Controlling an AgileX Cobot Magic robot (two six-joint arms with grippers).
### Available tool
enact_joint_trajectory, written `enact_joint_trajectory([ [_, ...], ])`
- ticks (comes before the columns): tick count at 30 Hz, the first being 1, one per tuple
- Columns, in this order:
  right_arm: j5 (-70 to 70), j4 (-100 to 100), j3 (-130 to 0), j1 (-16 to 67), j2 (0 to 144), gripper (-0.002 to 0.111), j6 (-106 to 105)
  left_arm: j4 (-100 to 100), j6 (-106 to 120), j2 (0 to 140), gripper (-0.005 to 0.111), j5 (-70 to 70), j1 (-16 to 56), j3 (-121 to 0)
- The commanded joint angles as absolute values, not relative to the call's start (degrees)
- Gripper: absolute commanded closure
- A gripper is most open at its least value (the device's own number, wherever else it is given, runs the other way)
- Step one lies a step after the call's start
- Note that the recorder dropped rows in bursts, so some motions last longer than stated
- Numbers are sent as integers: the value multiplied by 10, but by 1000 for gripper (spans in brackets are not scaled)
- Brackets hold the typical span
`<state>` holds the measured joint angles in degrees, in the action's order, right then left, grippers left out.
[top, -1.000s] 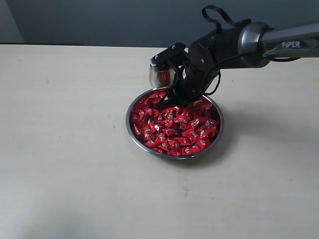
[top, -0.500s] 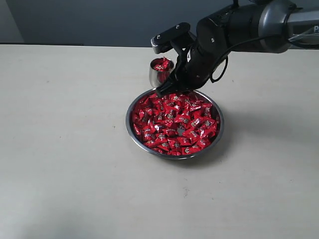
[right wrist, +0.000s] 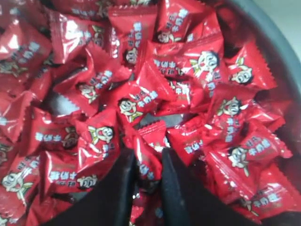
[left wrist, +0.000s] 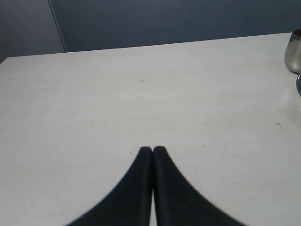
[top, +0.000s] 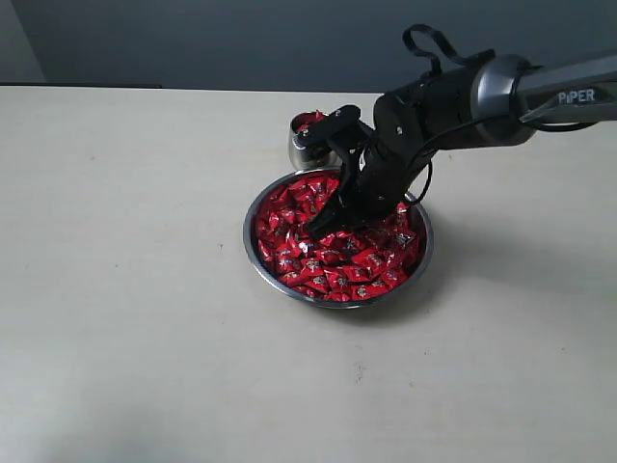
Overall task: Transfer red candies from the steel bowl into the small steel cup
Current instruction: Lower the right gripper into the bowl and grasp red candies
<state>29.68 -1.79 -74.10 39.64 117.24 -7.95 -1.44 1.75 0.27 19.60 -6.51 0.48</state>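
Note:
The steel bowl (top: 253, 253) sits mid-table, heaped with red candies (top: 333, 256). Just behind it stands the small steel cup (top: 300, 149) with red candies showing at its mouth. My right gripper (top: 319, 229) reaches down into the bowl's middle, its tips among the candies. In the right wrist view this gripper (right wrist: 148, 157) is open by a narrow gap, and one red candy (right wrist: 149, 165) lies between its fingers. My left gripper (left wrist: 153, 149) is shut and empty over bare table, with the cup (left wrist: 294, 52) at the frame's edge.
The right arm (top: 501, 92) comes in from the right, above the table. The pale tabletop (top: 125, 289) spreads bare round the bowl. A dark wall (top: 241, 39) runs along the table's far edge.
My right gripper has shifted a little over the bowl and come down slightly. Its jaws kept the same gap. The cup now shows candies on top.

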Motion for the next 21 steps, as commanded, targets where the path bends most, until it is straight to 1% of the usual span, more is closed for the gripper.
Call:
enact_joint_trajectory([
  [1,268,-30,-740,394,1182,103,-92,-16,17,0,106,192,-62,0],
  [3,259,-31,-740,394,1184,98,-95,-16,17,0,106,192,-62,0],
  [6,258,-33,-740,394,1184,84,-95,-16,17,0,106,192,-62,0],
  [9,259,-33,-740,394,1184,73,-95,-16,17,0,106,192,-62,0],
  [21,249,-33,-740,395,1184,72,-101,-16,17,0,106,192,-62,0],
])
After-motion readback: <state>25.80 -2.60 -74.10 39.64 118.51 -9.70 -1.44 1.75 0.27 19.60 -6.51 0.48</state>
